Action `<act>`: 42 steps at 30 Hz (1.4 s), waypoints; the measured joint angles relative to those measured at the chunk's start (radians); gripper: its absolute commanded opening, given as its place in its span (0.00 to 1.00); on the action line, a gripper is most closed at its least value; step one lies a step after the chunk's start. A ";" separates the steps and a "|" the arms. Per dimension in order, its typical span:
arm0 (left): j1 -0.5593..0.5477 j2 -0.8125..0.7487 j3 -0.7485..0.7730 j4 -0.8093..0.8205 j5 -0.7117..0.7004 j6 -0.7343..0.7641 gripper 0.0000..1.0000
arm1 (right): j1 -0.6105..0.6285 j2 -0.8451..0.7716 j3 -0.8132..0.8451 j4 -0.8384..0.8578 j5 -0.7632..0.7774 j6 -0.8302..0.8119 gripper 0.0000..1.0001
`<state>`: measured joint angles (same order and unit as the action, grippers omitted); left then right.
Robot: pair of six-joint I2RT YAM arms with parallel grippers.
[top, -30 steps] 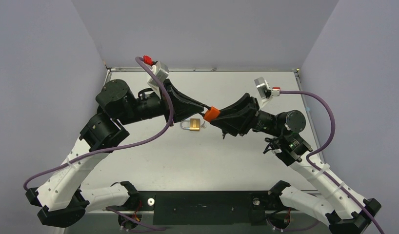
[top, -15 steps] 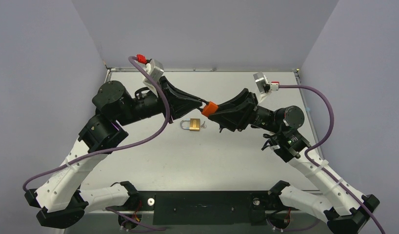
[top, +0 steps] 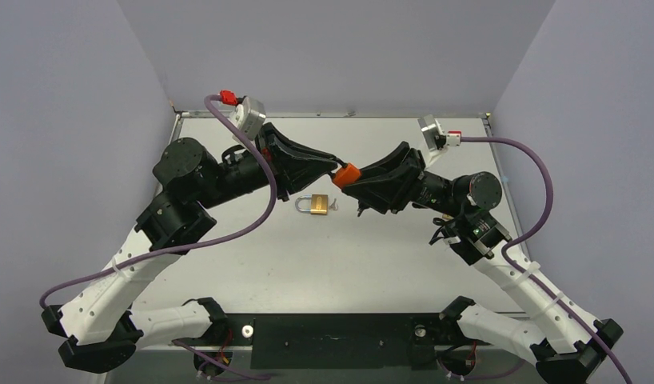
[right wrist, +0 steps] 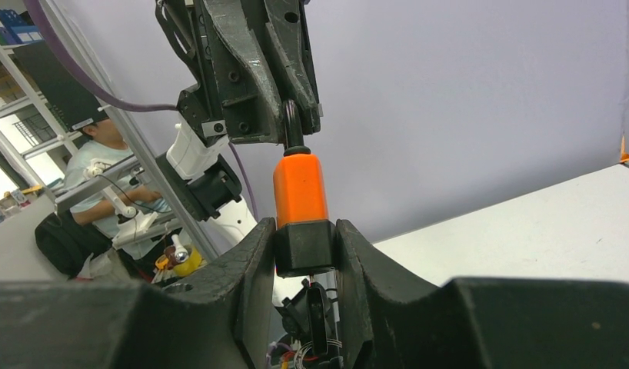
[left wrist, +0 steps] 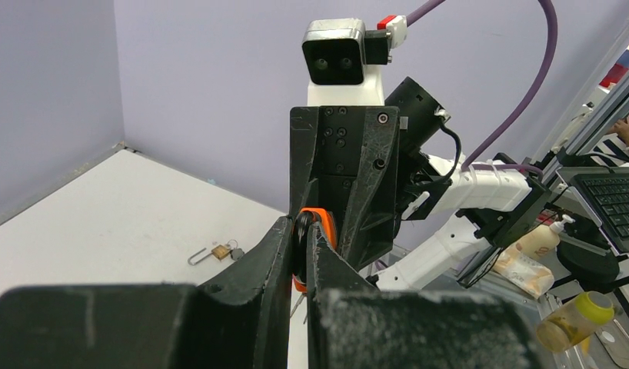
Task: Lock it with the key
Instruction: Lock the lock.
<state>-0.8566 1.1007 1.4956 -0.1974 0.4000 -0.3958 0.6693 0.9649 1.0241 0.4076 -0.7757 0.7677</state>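
Two grippers meet in the air over the table (top: 252, 256); the right gripper (right wrist: 305, 247) pinches the black base of an orange padlock (right wrist: 299, 188), and the left gripper (left wrist: 305, 234) is pressed together on its black shackle (right wrist: 291, 131); a brass padlock (top: 320, 206) lies flat on the table just below them, shackle pointing left, with small keys (top: 334, 205) just beside its right end

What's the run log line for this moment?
left gripper: shut on orange lock shackle | right gripper: shut on its black base | brass padlock: lying on table, ungripped
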 measured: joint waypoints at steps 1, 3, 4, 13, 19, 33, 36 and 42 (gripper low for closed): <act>-0.002 0.000 -0.006 0.013 -0.003 -0.003 0.00 | 0.000 0.000 0.001 -0.001 0.000 0.000 0.00; -0.006 -0.002 -0.022 0.039 -0.009 -0.009 0.00 | 0.000 0.002 0.003 -0.005 0.000 0.000 0.00; -0.007 -0.004 -0.030 0.048 -0.012 -0.011 0.00 | 0.000 0.002 0.003 -0.010 0.000 0.000 0.00; -0.011 -0.033 -0.103 0.109 -0.062 -0.021 0.00 | -0.010 0.016 0.021 -0.051 -0.014 0.002 0.00; -0.013 -0.047 -0.148 0.151 -0.095 -0.035 0.00 | -0.039 0.032 0.032 -0.048 -0.045 0.032 0.00; -0.014 -0.058 -0.201 0.294 -0.156 -0.075 0.00 | -0.062 0.113 0.091 0.077 -0.077 0.127 0.00; -0.016 -0.058 -0.207 0.318 -0.160 -0.080 0.00 | -0.063 0.121 0.102 0.085 -0.079 0.133 0.00; -0.021 -0.058 -0.224 0.372 -0.174 -0.097 0.00 | -0.068 0.138 0.133 0.092 -0.088 0.135 0.00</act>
<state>-0.8776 1.0428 1.2720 0.1745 0.2260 -0.4923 0.6018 1.1027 1.1568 0.4992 -0.8635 0.9031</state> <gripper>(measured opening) 0.040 0.279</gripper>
